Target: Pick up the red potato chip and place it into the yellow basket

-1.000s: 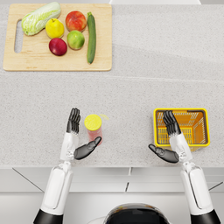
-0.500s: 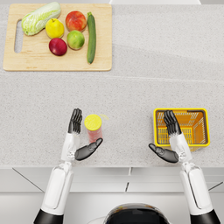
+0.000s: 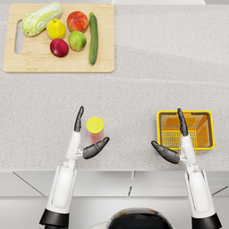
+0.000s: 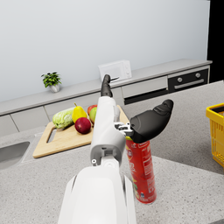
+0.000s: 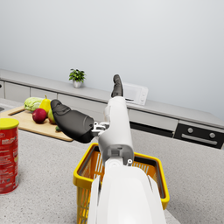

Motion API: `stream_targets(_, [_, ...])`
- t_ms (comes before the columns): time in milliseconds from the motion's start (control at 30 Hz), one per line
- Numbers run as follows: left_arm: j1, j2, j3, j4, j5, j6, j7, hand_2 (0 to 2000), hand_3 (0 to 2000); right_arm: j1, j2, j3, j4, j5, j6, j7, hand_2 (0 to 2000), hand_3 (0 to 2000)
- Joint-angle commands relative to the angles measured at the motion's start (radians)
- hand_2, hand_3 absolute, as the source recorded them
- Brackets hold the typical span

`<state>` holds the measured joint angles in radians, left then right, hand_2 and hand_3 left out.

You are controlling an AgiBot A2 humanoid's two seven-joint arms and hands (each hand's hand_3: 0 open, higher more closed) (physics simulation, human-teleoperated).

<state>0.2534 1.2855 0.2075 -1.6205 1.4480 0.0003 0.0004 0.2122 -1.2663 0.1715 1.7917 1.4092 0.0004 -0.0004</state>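
1. Red potato chip can (image 3: pixel 95 130) with a yellow lid stands upright on the tabletop, lower centre-left of the head view.
2. Yellow basket (image 3: pixel 206 114), slot-sided and open-topped, sits at lower right, well apart.

We see a speckled, matt stone-like countertop (image 3: pixel 147 89) under everything. The cutting board (image 3: pixel 40 65) looks like pale wood with a smooth finish. The red potato chip can (image 4: pixel 141 173) has a glossy printed wall and a smooth yellow plastic-looking lid (image 3: pixel 95 125). The yellow basket (image 3: pixel 206 129) appears to be moulded plastic with slotted walls. The left hand (image 3: pixel 89 143) and right hand (image 3: pixel 172 147) are dark and matt, and both forearms carry smooth, slightly glossy white shells.
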Motion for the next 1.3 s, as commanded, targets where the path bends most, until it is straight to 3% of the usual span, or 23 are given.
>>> stream_targets(33, [0.048,0.022,0.013,0.165,0.006,0.000,0.000,0,0,0.010,-0.007,0.015,0.010,0.004,0.000,0.000,0,0])
stream_targets(267, [0.104,0.059,0.036,0.444,0.020,0.000,0.000,0,0,0.024,-0.033,0.056,-0.020,0.014,0.000,0.000,0,0])
stream_targets(600, [0.198,0.123,0.102,0.640,0.021,0.000,0.000,0,0,0.043,-0.067,0.087,-0.082,0.015,0.000,0.000,0,0])
stream_targets(633, [0.207,0.128,0.095,0.663,0.021,0.000,0.000,1361,327,0.047,-0.071,0.083,-0.084,0.015,0.000,0.000,0,0])
stream_targets(667, [0.216,0.134,0.085,0.691,0.021,-0.009,-0.001,2000,653,0.042,-0.071,0.083,-0.082,0.015,0.000,0.000,0,0])
stream_targets(800, [0.248,0.150,0.089,0.778,0.020,-0.054,-0.010,2000,1960,0.034,-0.076,0.076,-0.071,0.015,0.000,0.000,0,0])
stream_targets(867, [0.268,0.159,0.103,0.833,0.019,-0.040,-0.015,2000,2000,0.034,-0.081,0.079,-0.062,0.015,0.000,0.000,0,0])
stream_targets(967, [0.176,0.126,0.102,0.434,0.020,-0.027,-0.013,2000,2000,0.043,-0.092,0.088,-0.075,0.015,0.000,0.000,0,0])
stream_targets(1100, [0.185,0.144,0.088,0.089,0.022,-0.076,-0.002,2000,2000,0.087,-0.128,0.145,-0.116,0.015,0.000,0.000,0,0])
stream_targets(1300, [0.227,0.202,0.187,-0.036,0.021,-0.110,-0.004,2000,2000,0.154,-0.185,0.210,-0.176,0.015,0.000,0.000,0,0])
